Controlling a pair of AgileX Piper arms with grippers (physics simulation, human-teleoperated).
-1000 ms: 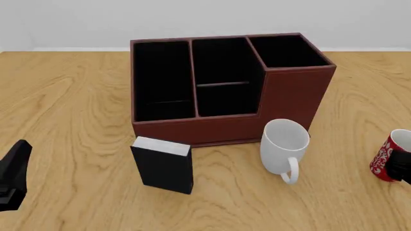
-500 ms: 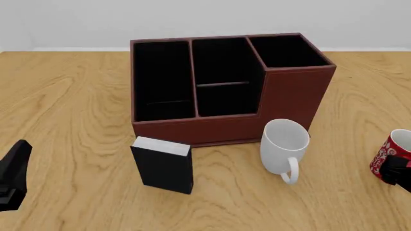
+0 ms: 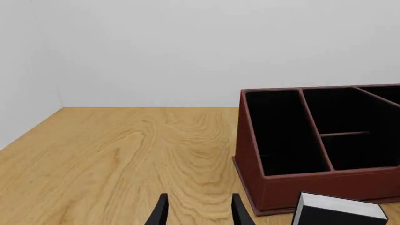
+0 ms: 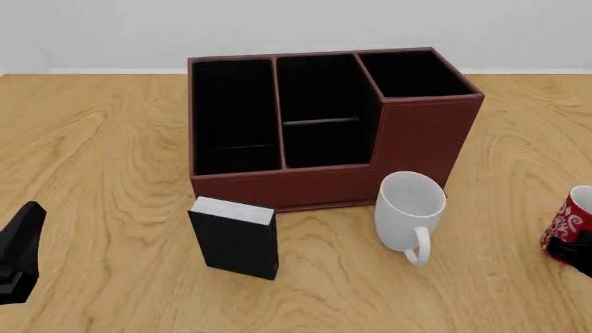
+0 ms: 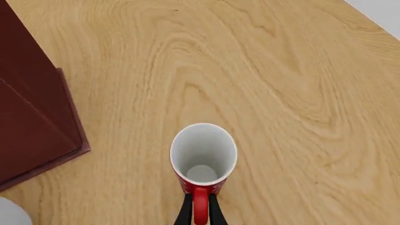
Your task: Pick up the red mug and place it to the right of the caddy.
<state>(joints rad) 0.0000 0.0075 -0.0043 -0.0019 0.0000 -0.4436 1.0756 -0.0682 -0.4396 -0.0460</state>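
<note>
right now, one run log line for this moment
phase: grasp | right gripper fingers shut on red mug handle | mug upright, right of caddy | left gripper open, idle

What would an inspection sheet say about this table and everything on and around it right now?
Surface: wooden table, bare wood between the items.
Job's things: red mug upright, at the front view's right edge, apart from the caddy; caddy's four compartments look empty.
Clutter: white mug in front of the caddy's right end; black box with a white top before its left end.
Grippers: right gripper, fingers closed on the red mug's handle; left gripper, fingers apart, holding nothing.
Cables: nothing seen.
Surroundings: plain pale wall behind the table.
</note>
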